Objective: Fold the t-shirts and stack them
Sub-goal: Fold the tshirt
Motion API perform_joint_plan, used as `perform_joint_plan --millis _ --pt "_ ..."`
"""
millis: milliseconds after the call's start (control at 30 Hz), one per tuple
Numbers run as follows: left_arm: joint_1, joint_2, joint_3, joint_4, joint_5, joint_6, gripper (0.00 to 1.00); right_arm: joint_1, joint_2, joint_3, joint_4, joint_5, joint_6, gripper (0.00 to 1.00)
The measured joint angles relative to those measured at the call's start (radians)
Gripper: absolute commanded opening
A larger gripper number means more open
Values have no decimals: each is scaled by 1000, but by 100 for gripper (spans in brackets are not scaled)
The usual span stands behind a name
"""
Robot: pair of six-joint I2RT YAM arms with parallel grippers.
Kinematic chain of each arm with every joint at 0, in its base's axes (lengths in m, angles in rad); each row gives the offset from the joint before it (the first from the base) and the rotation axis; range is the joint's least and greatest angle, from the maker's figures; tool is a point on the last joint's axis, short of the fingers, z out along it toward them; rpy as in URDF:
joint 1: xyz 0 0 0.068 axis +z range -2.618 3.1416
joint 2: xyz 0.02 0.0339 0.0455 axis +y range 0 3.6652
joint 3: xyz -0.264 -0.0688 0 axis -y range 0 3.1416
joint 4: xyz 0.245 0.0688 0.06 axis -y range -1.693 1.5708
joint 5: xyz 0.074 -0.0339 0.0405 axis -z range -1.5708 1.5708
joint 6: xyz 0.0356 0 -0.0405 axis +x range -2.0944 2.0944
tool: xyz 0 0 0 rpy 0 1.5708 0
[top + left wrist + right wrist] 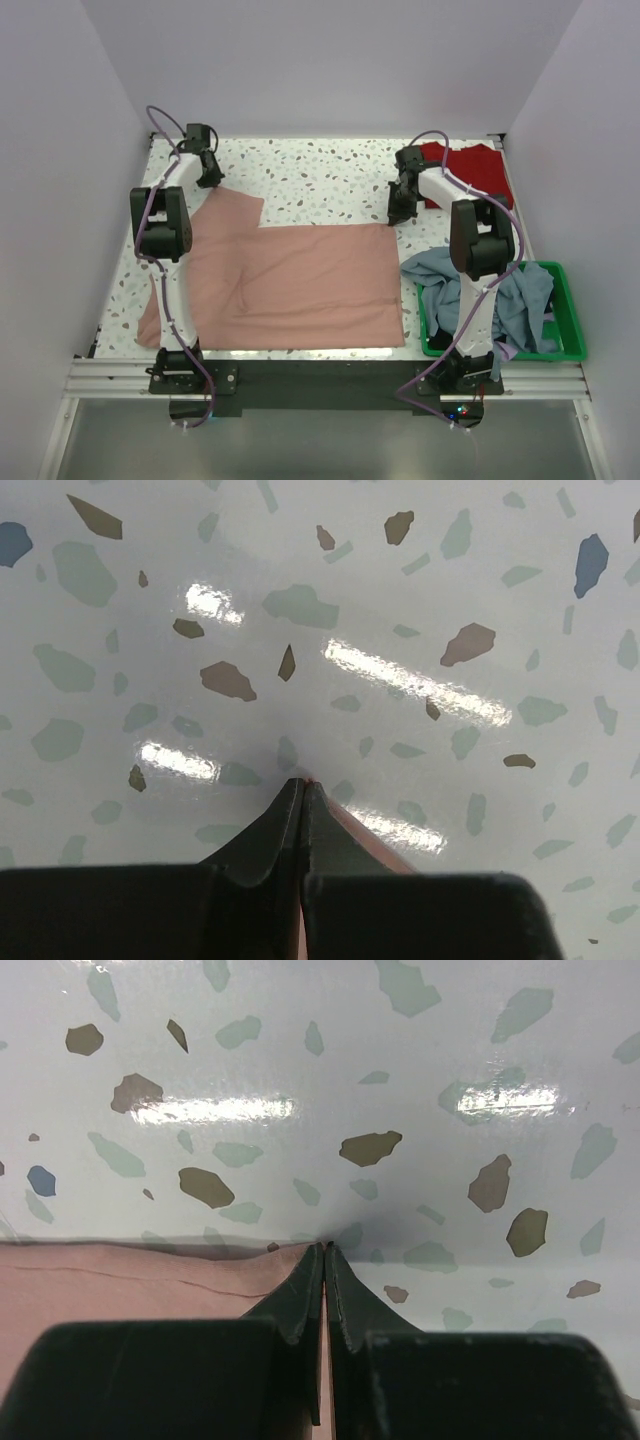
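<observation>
Nearer the bases than both tools, dusty salmon-pink cotton t-shirt (300,285) lies spread on speckled desk (320,170). Left tool (303,783) pinched shut on a sleeve tip, right tool (325,1250) likewise on a hem corner. Reads as first fold. Next: open both tools.

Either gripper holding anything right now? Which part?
Both pinch the pink t-shirt: right gripper on its far right corner, left gripper on a sliver of its far left edge.

Arms blocking a fair bit
Left arm (160,225) is covering the left side of the pink shirt (300,280); right arm (478,245) is hiding part of the green basket (572,318), the blue-grey shirt (430,268) and the red shirt (478,168).
</observation>
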Motion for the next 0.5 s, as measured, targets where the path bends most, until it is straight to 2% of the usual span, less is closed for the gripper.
perform_joint_plan --millis 500 --pt "13 1 7 27 120 0 0 -1 15 40 -70 5 17 0"
